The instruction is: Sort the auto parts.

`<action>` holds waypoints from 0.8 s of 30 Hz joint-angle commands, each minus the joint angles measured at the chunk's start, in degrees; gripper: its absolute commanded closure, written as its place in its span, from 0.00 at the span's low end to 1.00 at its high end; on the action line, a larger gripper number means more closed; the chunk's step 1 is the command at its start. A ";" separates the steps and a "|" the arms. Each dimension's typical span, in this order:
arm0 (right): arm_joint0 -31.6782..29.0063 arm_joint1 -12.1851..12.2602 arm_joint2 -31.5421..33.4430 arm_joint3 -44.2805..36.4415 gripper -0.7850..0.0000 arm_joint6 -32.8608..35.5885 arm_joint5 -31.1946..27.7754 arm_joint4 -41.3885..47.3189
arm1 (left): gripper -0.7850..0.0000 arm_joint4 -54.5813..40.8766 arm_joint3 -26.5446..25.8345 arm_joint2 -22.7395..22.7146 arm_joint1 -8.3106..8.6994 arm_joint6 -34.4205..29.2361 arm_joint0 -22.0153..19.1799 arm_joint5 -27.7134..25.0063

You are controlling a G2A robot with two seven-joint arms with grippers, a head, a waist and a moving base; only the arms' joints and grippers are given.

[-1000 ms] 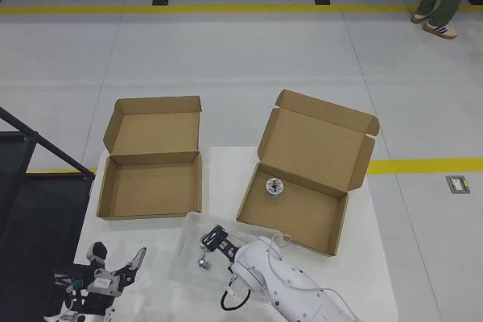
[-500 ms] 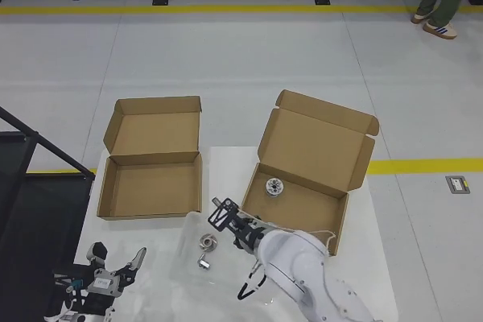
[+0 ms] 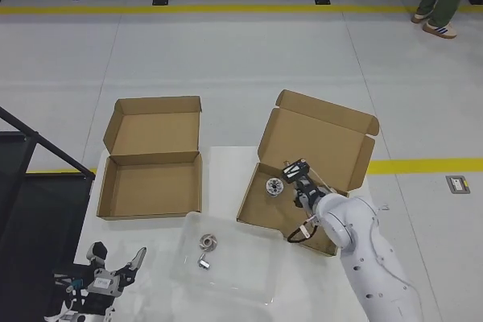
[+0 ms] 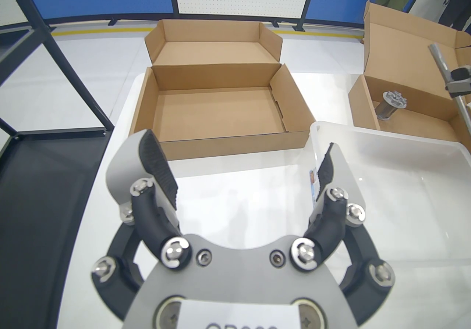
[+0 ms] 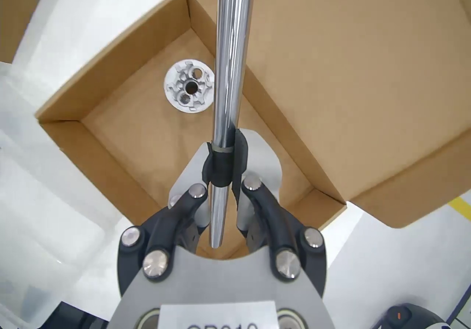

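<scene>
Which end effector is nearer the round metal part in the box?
Right. The right end effector, shut on a metal rod, hangs over the box just beside the round part; the left end effector sits open at the table's near corner, far off.

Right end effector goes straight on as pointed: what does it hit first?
Probably the right box's open lid, struck first by the tip of the held rod; depth is unclear.

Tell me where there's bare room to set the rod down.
The left box is wholly bare. In the right box, the floor is free from the round part near its hinge-side corner out to the front wall. The bin is bare on the right-box side; two parts crowd its other side.
</scene>
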 commanded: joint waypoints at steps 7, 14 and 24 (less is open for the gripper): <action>4.56 0.47 0.81 13.00 1.00 1.02 -5.28 2.92 | 0.00 0.00 0.00 0.00 0.00 0.00 0.00 0.00; 6.09 0.89 0.09 16.92 1.00 3.71 -8.85 3.51 | 0.00 0.00 0.00 0.00 0.00 0.00 0.00 0.00; 7.04 1.16 0.40 19.39 0.50 2.53 -7.26 6.67 | 0.00 0.00 0.00 0.00 0.00 0.00 0.00 0.00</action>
